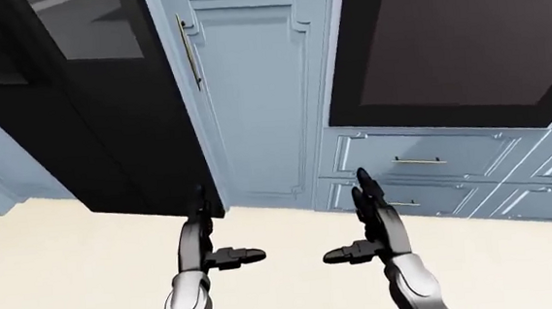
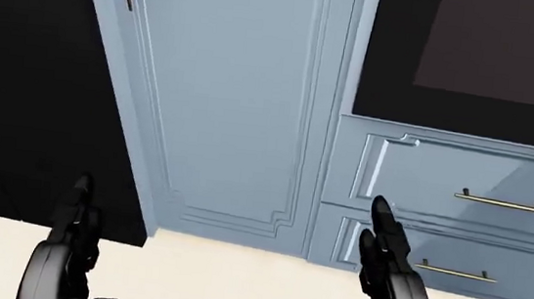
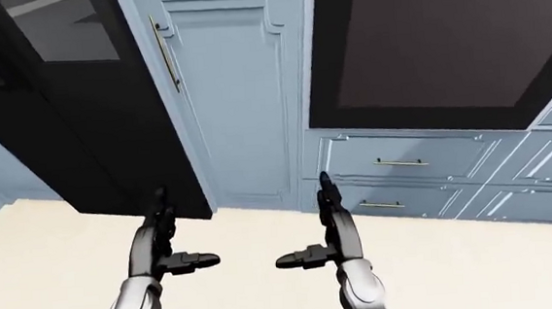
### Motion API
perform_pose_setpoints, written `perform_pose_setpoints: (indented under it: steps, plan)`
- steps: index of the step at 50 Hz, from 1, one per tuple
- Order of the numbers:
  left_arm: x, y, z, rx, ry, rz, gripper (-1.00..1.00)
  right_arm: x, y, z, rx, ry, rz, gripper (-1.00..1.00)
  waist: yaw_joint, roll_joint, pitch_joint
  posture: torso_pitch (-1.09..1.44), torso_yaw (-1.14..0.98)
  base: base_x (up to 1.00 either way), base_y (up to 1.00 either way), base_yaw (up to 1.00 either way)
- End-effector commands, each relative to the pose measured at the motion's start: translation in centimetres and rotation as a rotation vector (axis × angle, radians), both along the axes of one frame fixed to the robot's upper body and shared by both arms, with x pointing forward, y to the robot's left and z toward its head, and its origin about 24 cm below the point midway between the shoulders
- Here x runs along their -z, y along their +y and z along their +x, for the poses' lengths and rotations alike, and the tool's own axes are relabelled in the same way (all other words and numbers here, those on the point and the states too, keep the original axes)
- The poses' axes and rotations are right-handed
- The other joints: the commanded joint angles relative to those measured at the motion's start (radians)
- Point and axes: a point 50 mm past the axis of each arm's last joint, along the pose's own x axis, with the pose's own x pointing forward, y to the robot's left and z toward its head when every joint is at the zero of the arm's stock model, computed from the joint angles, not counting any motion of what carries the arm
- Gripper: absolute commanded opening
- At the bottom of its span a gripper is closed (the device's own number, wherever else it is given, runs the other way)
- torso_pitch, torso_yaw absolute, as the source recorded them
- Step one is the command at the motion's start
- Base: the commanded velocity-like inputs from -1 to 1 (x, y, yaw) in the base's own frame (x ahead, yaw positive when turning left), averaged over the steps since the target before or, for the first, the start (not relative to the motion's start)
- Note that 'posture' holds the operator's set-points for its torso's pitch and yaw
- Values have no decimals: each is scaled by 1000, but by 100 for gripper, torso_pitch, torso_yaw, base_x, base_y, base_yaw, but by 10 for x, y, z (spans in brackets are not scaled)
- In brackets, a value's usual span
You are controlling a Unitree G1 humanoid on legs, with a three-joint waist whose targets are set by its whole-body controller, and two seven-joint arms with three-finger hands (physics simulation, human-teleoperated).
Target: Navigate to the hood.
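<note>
No hood shows in any view. Both hands are raised low in the picture, empty. My left hand (image 1: pixel 218 235) is open, its fingers pointing up and its thumb sticking out to the right. My right hand (image 1: pixel 349 219) mirrors it, open with the thumb pointing left. Past the hands stands a wall of blue cabinets, with a tall blue cabinet door (image 1: pixel 252 90) between them.
The tall door has a brass handle (image 1: pixel 189 54). Right of it a black built-in oven (image 1: pixel 454 47) sits over two blue drawers (image 1: pixel 418 160). A tall black appliance (image 1: pixel 87 109) stands to the left. A cream floor (image 1: pixel 70 271) lies below.
</note>
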Motion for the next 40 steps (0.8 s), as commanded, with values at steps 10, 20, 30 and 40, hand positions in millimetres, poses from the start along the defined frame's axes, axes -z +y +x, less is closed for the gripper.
perform_pose_setpoints:
  steps: [10,20,30,40]
  plan:
    - [-19,-6,6,27,-101,-3,100,-19,-4,6,13,-102,-1,100,-24,-97,-6,0,0,0,0,36]
    - [-19,-6,6,27,-101,-3,100,-20,-3,4,6,-104,4,100,-23,-15,-8,0,0,0,0,36]
    - [-19,-6,6,27,-101,-3,100,-21,-2,3,3,-107,5,100,-5,-4,-15,0,0,0,0,36]
    - [-19,-6,6,27,-101,-3,100,-22,-3,2,3,-112,2,100,-17,-99,-9,0,0,0,0,36]
